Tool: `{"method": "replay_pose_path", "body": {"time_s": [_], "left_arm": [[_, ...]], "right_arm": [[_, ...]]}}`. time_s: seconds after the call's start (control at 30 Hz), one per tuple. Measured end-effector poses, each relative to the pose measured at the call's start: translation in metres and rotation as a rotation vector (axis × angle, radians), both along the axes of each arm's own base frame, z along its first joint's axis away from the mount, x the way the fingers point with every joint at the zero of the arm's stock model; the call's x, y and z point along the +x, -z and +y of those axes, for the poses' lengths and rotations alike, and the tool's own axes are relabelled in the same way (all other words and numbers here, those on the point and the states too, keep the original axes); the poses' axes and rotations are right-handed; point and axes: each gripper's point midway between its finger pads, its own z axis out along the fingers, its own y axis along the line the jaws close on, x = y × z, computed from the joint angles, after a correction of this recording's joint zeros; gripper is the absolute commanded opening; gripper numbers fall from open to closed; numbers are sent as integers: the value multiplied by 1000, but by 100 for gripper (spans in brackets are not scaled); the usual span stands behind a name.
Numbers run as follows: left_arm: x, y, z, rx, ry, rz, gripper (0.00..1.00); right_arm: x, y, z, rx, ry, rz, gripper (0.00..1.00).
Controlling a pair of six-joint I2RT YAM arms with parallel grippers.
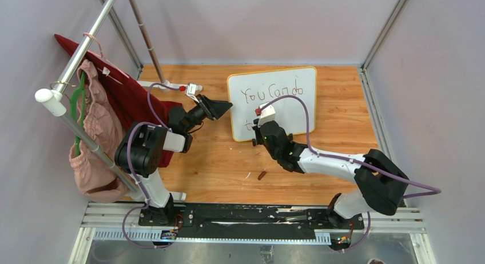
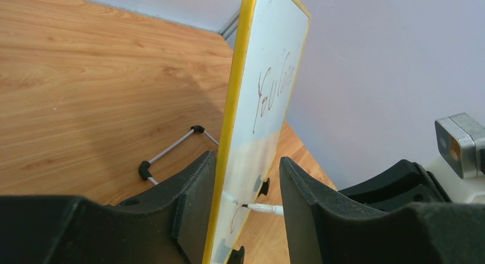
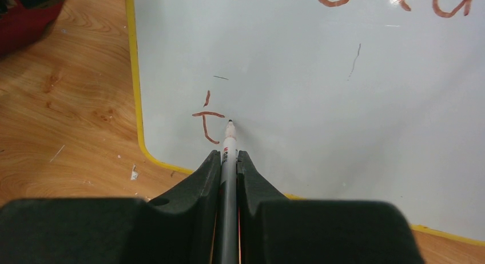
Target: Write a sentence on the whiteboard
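The whiteboard (image 1: 271, 78), probably light, stiff and easy to tip, is standing on the table (image 1: 229, 167) with the half-open left gripper (image 1: 226, 107) straddling its side rim, while the right gripper (image 3: 229, 155) is pinching a marker (image 3: 229, 161).

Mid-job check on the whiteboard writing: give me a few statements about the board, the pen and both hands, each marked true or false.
1. The white rectangular whiteboard with a yellow rim stands upright on the wooden table. True.
2. The right hand is shut on a thin white marker pen, its tip at the board. True.
3. The lower line of the reddish-brown handwritten sentence reads "this." False: only a letter "t" is there, below "You Can do".
4. The left hand hangs clear of the board. False: its fingers straddle the board's left edge.
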Motion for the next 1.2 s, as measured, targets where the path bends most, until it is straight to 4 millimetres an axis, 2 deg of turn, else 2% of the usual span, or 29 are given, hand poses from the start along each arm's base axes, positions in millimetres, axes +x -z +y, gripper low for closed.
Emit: {"method": "replay_pose_path", "body": {"time_s": [0.27,0.57,0.8,1.2], "left_arm": [[0,0,0,0,0,0,50],[0,0,0,0,1,0,50],[0,1,0,1,0,1,50],[1,2,0,1,-2,2,50]], "right_arm": [[-1,-22,-8,38,-8,-46,0],[18,-34,-9,54,11,-61,0],[25,-32,-7,56,6,-55,0],[24,-28,-5,65,1,-41,0]]}}
